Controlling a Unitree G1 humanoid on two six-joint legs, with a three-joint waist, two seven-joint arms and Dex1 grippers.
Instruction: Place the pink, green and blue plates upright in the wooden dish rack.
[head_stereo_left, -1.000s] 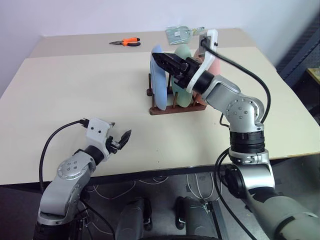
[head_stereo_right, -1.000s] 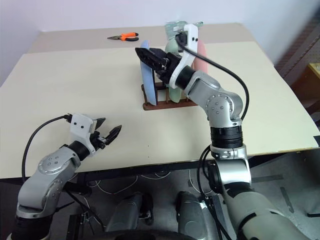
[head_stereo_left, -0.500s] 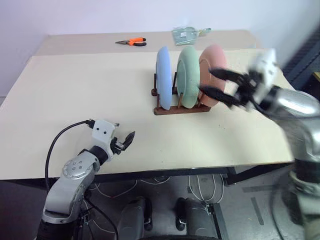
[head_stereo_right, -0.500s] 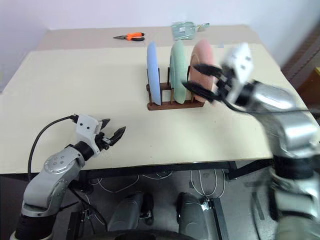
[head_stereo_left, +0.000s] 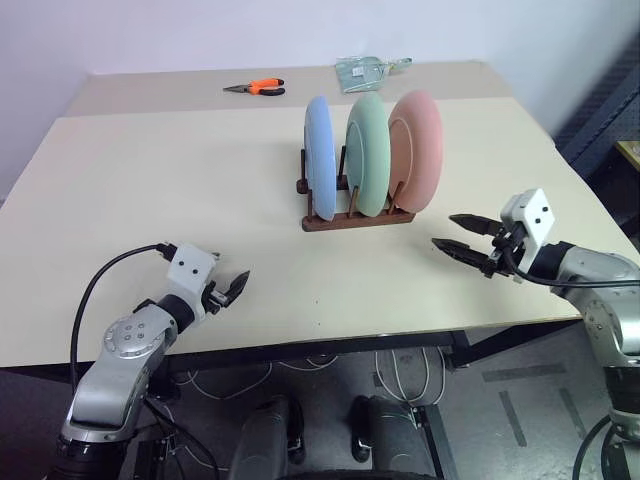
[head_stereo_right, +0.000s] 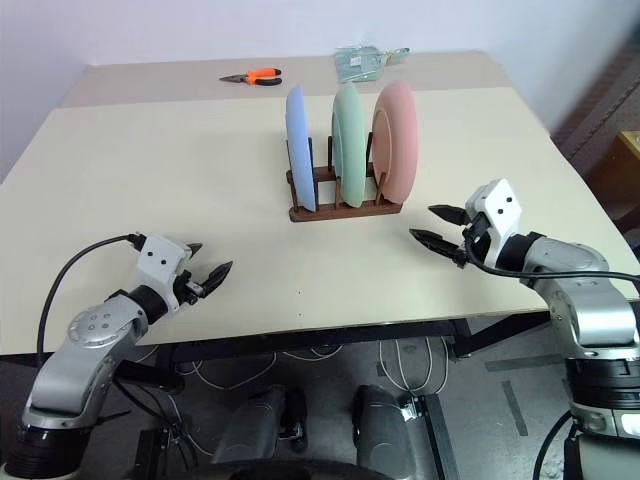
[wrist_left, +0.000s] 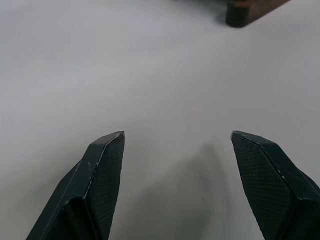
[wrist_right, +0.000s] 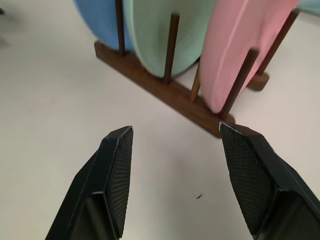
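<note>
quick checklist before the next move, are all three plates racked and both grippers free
1. Blue plate upright in the wooden dish rack: ok.
2. Green plate upright in the middle slot: ok.
3. Pink plate upright at the rack's right end: ok.
4. Left gripper open and holding nothing: ok.
5. Right gripper open, holding nothing, apart from the rack: ok.
6. Pliers at the table's far edge, away from both arms: ok.

Beige table (head_stereo_left: 150, 180) against a pale wall (head_stereo_left: 200, 30), cables (head_stereo_left: 400, 375) beneath, possibly grey floor (head_stereo_left: 540, 400).
</note>
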